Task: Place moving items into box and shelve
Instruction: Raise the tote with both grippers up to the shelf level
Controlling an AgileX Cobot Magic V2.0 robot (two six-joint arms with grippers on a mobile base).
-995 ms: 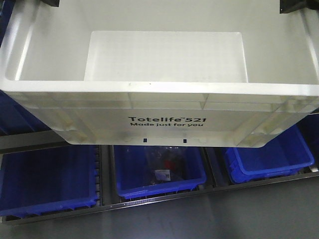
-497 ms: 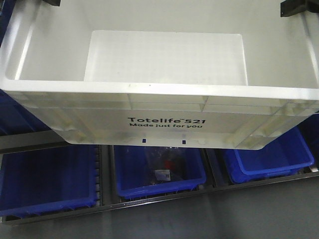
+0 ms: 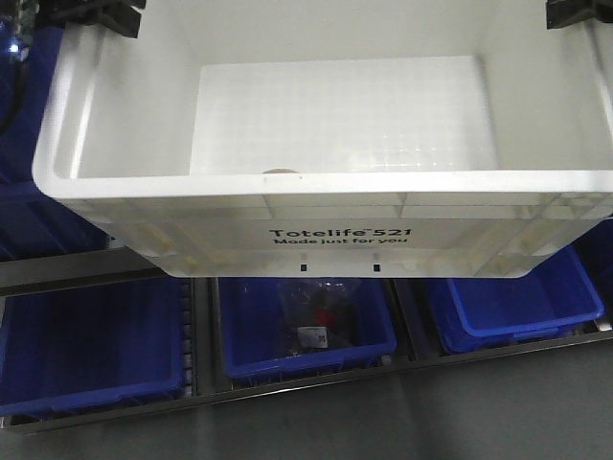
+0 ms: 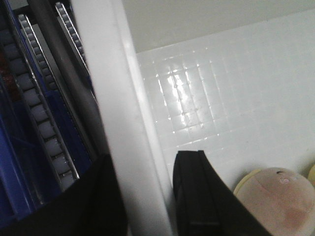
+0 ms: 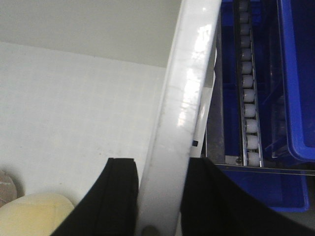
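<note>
The white box (image 3: 326, 184), printed "Totelife 521", hangs above a row of blue bins. My left gripper (image 3: 96, 14) is shut on its left wall (image 4: 118, 98), one finger (image 4: 194, 196) inside and one outside. On the opposite side, my right gripper (image 3: 575, 11) clamps the right wall (image 5: 182, 108) the same way. Inside the box lie the moving items: a pinkish-brown ball (image 4: 278, 201) and a cream-yellow one (image 5: 32, 214). In the front view only the pinkish ball's top (image 3: 280, 172) peeks over the near rim.
Three blue bins (image 3: 91, 345) (image 3: 517, 302) sit on a roller shelf below the box. The middle bin (image 3: 259, 335) holds a clear bag with red contents (image 3: 321, 316). Roller tracks (image 5: 248, 98) (image 4: 39, 128) run beside both box walls. Grey floor (image 3: 383, 422) lies in front.
The box has shifted to the right in the front view with both grippers. More of its floor shows, and the pinkish ball's top now peeks over the near rim.
</note>
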